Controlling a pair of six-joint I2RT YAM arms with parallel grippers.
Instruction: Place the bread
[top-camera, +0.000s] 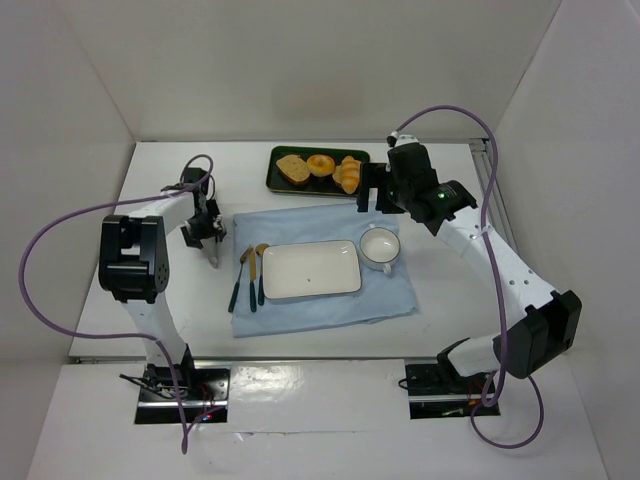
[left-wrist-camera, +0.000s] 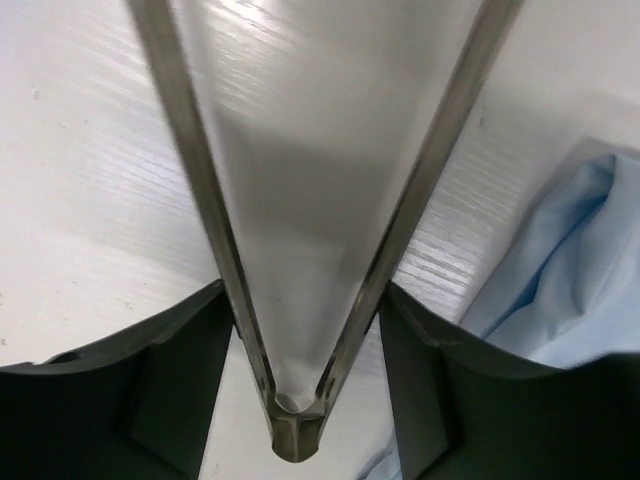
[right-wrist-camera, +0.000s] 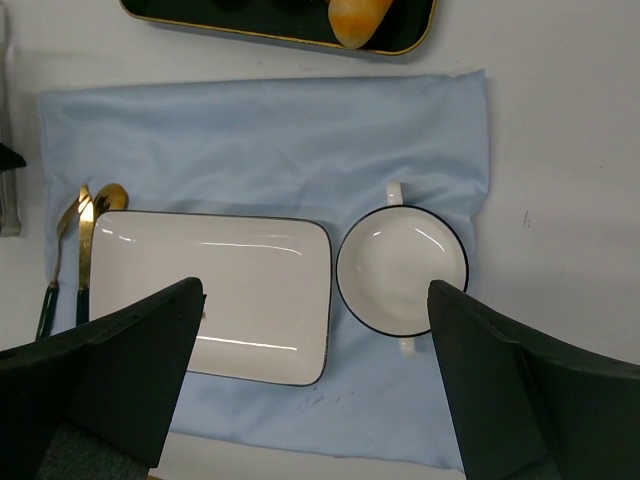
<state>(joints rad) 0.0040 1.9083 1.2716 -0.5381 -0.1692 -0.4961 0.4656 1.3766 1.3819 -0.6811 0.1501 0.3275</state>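
Your right gripper (top-camera: 372, 198) hangs at the near-right corner of the black tray (top-camera: 285, 186), above the far edge of the blue cloth (top-camera: 320, 225). Its fingers (right-wrist-camera: 110, 370) are spread wide, released. In its wrist view they frame the white cup (right-wrist-camera: 402, 268) and the white plate (right-wrist-camera: 215, 295) below.

The bread (top-camera: 348, 175) lies at the right end of the tray, just far-left of your right gripper and not touched by it. The orange ring bun (top-camera: 320, 164) is just left of the bread, and 1 toast slice (top-camera: 293, 168) is left of that. You can't tell whether bread and bun touch.

Your left gripper (top-camera: 203, 228) is over the bare table (top-camera: 150, 180), just left of the cloth and well apart from the tray. It's clenched on metal tongs (left-wrist-camera: 210, 200): the dark fingers press on both legs of the V. The tong tips run out of the wrist view. From above they point toward the far side.

The plate sits mid-cloth with the cup just right of it. 3 gold utensils (top-camera: 250, 275) with dark handles lie just left of the plate.
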